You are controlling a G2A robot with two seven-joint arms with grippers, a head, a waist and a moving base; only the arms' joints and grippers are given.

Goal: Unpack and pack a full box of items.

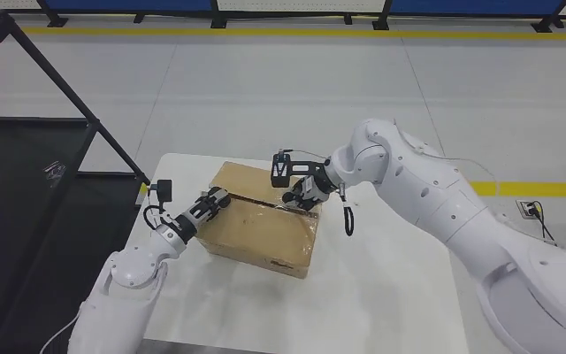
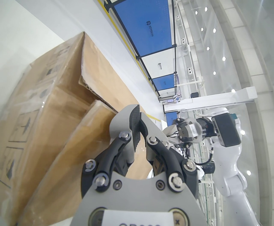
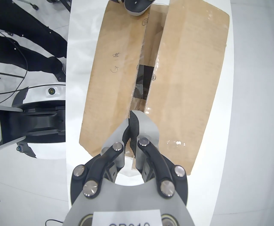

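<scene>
A brown cardboard box [image 1: 261, 226] lies on the white table [image 1: 389, 292]. Its two top flaps [image 3: 182, 85] are slightly parted along the middle seam, with a dark gap [image 3: 143, 81] showing between them. My right gripper [image 3: 131, 115] is shut, with its tips at the near end of that seam [image 1: 301, 193]. My left gripper [image 2: 139, 122] is shut too, at the opposite end of the box, tips over the flap edge [image 1: 219, 200]. Its fingertips [image 3: 137, 5] sit at the seam's far end. I see nothing held in either one. Clear tape glints on the box [image 2: 64, 96].
A black frame [image 1: 62, 115] with dark netting stands off the table's left side. A black cable loop [image 1: 348, 219] hangs from the right arm beside the box. Bare table lies in front of and to the right of the box.
</scene>
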